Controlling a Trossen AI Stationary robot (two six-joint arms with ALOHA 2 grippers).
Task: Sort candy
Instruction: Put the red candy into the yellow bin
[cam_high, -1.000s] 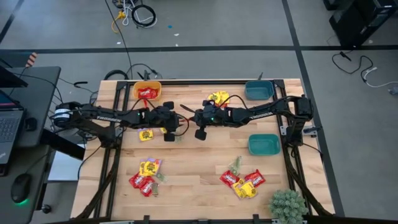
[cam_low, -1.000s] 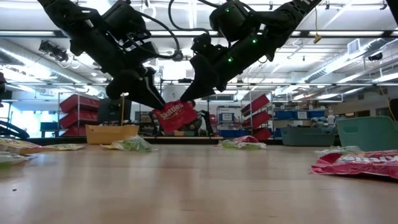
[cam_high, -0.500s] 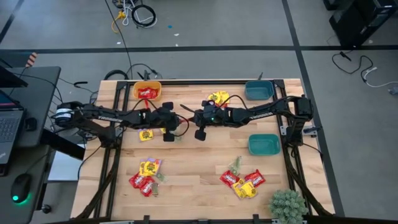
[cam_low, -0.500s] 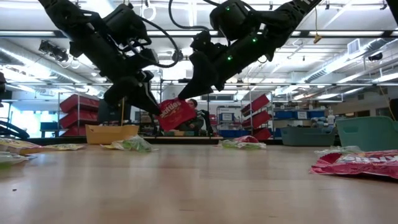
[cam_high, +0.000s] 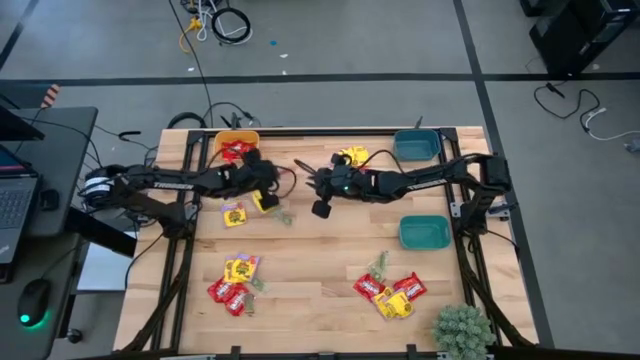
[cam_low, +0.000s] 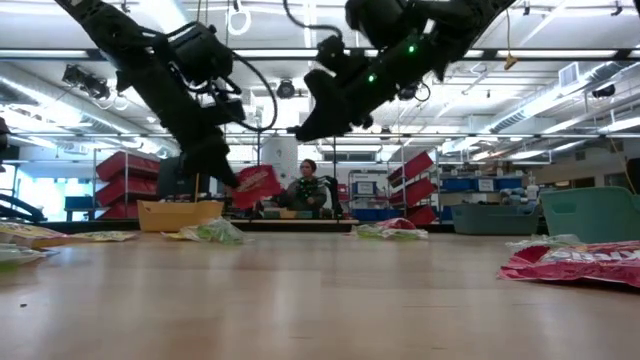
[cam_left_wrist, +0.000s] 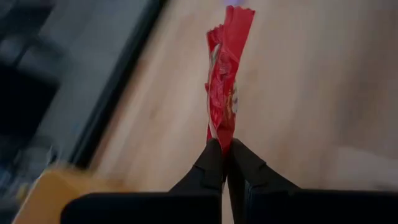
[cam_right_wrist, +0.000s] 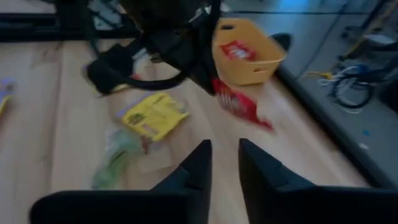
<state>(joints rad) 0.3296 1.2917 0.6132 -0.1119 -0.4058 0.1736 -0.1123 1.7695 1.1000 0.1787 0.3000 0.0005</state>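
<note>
Left gripper (cam_left_wrist: 225, 149): pinched shut on a red candy packet (cam_left_wrist: 226, 81), lifted off the table (cam_left_wrist: 311, 93).
Right gripper (cam_right_wrist: 225, 163): fingers slightly parted, empty.
Right wrist view: orange bowl (cam_right_wrist: 244, 53) just beyond the held packet.

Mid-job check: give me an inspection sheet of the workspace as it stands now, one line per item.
Surface: wooden table, bare in the middle.
Job's things: red candy packet held above the table near the orange bowl, which holds red candy; mixed candy piles front left and front right; yellow packets at the back.
Clutter: two teal bowls; plant at a corner.
Grippers: left end effector shut on the red packet; right end effector open, raised mid-table.
Cables: loose cords on the floor.
Surroundings: a person sits beyond the table.
</note>
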